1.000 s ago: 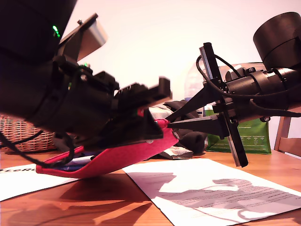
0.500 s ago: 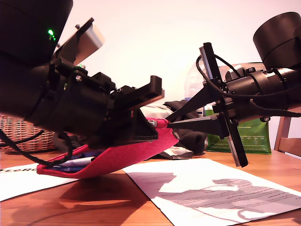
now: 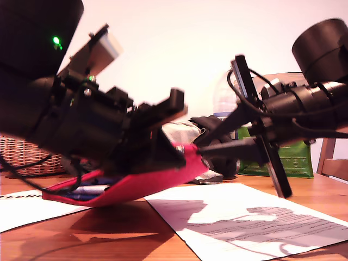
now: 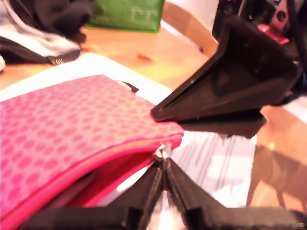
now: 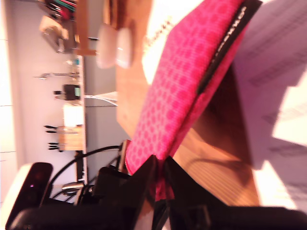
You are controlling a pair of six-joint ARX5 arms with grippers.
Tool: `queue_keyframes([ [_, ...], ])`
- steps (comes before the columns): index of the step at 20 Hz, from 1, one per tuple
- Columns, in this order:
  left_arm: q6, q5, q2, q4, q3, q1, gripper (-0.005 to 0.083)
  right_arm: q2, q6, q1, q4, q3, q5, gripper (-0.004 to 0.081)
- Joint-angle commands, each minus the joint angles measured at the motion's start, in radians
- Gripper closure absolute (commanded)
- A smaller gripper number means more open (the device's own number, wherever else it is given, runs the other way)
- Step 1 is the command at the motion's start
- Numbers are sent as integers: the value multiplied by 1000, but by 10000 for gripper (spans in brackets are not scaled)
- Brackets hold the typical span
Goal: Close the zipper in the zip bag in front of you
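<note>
Closest to your first wrist camera, my first gripper (image 4: 164,165) has its two black fingers pressed together on the small silver metal pull tab (image 4: 163,152) of the red-taped zipper (image 4: 115,155), right at the corner of the flat pink-red dotted fabric zip bag (image 4: 72,129). From that pinch the zip runs away along the bag's long edge, and the mouth gapes open beside the tab, showing darker lining, so judge the closing pull as going straight along that edge, away from the held corner. Just beyond the tab, the black wedge fingers of my second gripper (image 4: 158,114) meet the same end of the bag; in the second wrist view they sit clamped on the pink fabric (image 5: 158,143), anchoring it. In the exterior view the bag (image 3: 147,182) hangs tilted above the wooden table (image 3: 109,239), its higher end towards that view's right where both grippers meet, its lower end towards the left. Below lies a white printed sheet (image 3: 244,217), and farther back stands a green pouch (image 3: 296,157).
</note>
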Motion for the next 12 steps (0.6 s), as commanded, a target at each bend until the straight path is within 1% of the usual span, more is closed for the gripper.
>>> queue_keyframes([
  [1, -1, 0, -52, -31, 3, 5, 797, 9, -29, -26, -7, 8, 2, 781],
  [4, -1, -1, -92, -127, 3, 12, 797, 9, -52, -40, -35, 8, -1, 781],
  [8, -1, -6, -123, -150, 3, 22, 797, 9, -103, -40, -89, 8, 8, 781],
  [12, 0, -6, -126, -206, 4, 37, 797, 9, -104, -40, -90, 8, 19, 781],
])
